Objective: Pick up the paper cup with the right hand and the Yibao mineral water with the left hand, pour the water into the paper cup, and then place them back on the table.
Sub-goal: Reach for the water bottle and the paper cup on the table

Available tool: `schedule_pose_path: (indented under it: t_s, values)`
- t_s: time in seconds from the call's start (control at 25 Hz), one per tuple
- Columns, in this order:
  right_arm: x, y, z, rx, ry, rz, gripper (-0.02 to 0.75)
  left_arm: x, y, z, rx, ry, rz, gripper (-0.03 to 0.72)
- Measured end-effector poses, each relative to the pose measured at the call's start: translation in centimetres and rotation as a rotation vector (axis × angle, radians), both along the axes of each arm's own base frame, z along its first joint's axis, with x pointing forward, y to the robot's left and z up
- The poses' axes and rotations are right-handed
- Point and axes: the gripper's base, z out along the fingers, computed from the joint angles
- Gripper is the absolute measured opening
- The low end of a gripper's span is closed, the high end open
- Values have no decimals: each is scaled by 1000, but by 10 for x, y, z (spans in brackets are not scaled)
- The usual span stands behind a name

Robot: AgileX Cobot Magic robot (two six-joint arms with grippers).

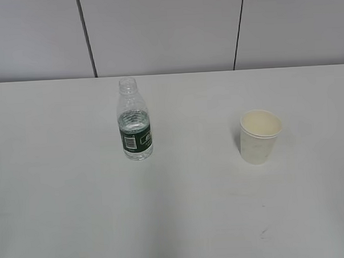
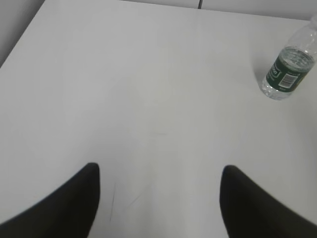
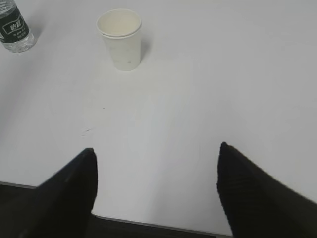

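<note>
The Yibao mineral water bottle (image 1: 135,126) stands upright and capless on the white table (image 1: 181,214), left of centre, with water up to about the top of its green label. The paper cup (image 1: 259,136) stands upright right of centre and looks empty. Neither arm shows in the exterior view. In the left wrist view my left gripper (image 2: 159,171) is open and empty, with the bottle (image 2: 290,67) far off at the upper right. In the right wrist view my right gripper (image 3: 156,151) is open and empty over the table's near edge, with the cup (image 3: 120,38) ahead and the bottle (image 3: 15,29) at the far left.
A grey panelled wall (image 1: 162,29) runs behind the table's far edge. A few small dark specks (image 1: 263,233) mark the tabletop near the front right. The table's near edge (image 3: 148,224) lies just under my right gripper.
</note>
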Motion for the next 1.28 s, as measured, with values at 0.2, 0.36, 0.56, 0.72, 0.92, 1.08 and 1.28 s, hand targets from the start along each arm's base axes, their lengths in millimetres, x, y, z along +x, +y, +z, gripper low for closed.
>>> schedule_pose_path:
  t_s: [0.2,0.36,0.56,0.72,0.92,1.08,1.28]
  values:
    - [0,0,0,0,0,0,585,0,0,0,0,0,0,468]
    - [0,0,0,0,0,0,585,0,0,0,0,0,0,468]
    - [0,0,0,-2,0,-1,585,0,0,0,0,0,0,468]
    - [0,0,0,-5,-1,-3,585,0,0,0,0,0,0,468]
    - [0,-1,0,-7,-1,-5,585,0,0,0,0,0,0,468]
    - [0,-1,1,-9,-6,-7,585,0,0,0,0,0,0,468]
    - [-1,-1,12,9,-80,-13,585,-1,0,4,3,-24,1,468]
